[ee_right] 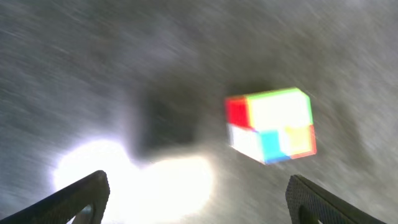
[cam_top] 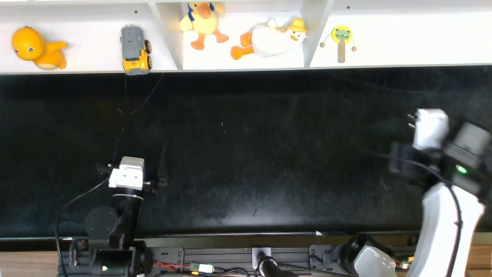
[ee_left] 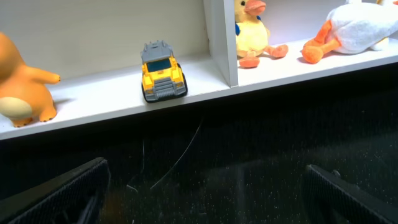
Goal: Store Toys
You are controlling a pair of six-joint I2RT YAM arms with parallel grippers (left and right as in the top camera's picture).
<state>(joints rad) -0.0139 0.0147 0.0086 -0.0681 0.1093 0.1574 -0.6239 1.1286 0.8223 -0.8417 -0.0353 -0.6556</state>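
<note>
A multicoloured cube point(ee_right: 272, 125) lies on the black table mat, and my right gripper point(ee_right: 196, 179) hovers open above it, a little to one side, with nothing between its fingers. In the top view the right gripper point(cam_top: 427, 129) is at the table's right side. My left gripper point(ee_left: 205, 167) stands open and empty over the mat at the front left point(cam_top: 129, 165), facing the white shelf point(ee_left: 112, 102). On the shelf sit an orange dinosaur-like figure point(cam_top: 37, 46), a yellow toy truck point(ee_left: 162, 71), a yellow plush duck point(cam_top: 203, 21), a white plush duck point(cam_top: 269, 38) and a small yellow rattle point(cam_top: 341, 38).
The white shelf point(cam_top: 238, 63) runs along the table's far edge, split by upright dividers point(ee_left: 219, 40) into compartments. The black mat point(cam_top: 261, 146) lies bare between the arms. Cables and arm bases line the front edge.
</note>
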